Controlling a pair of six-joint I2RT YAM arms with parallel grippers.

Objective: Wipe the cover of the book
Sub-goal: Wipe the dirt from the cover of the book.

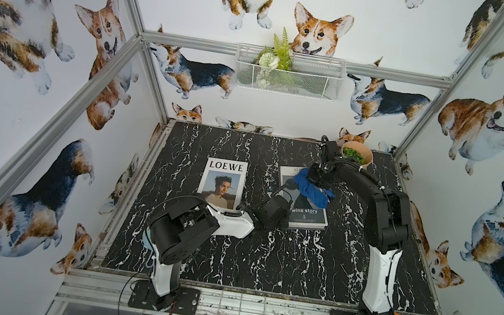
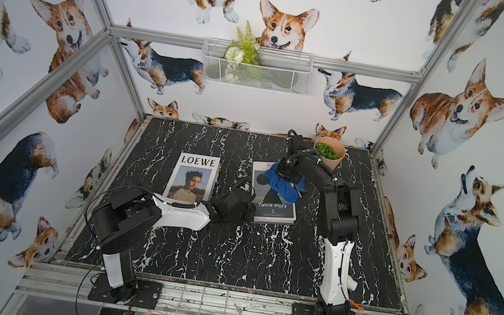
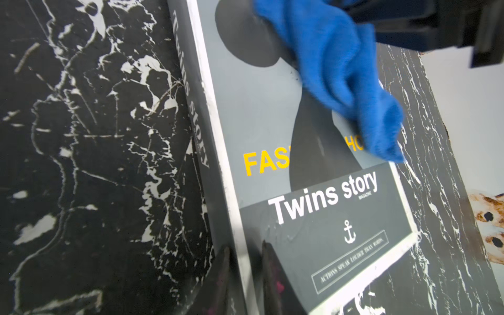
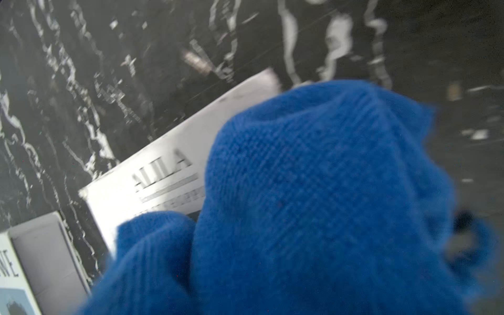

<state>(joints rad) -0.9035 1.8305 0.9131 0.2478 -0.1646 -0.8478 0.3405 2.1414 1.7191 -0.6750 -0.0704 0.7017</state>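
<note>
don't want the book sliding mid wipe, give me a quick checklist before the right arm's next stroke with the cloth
1. blue cloth gripped by right pincer: ok, bunched in its shut jaws.
2. Cloth on the Twins story book cover: ok, lying over its far half.
3. left pincer steadying the book: ok, tips on its near corner by the spine.
4. Near half of cover free for the stroke: ok, except that corner.
5. Dirt left on the cover: cannot tell.
6. LOEWE book and plant pot off the path: ok, both apart.

I saw the grey "Twins story" book lying flat on the tabletop, a crumpled blue cloth bunched across its upper cover.
</note>
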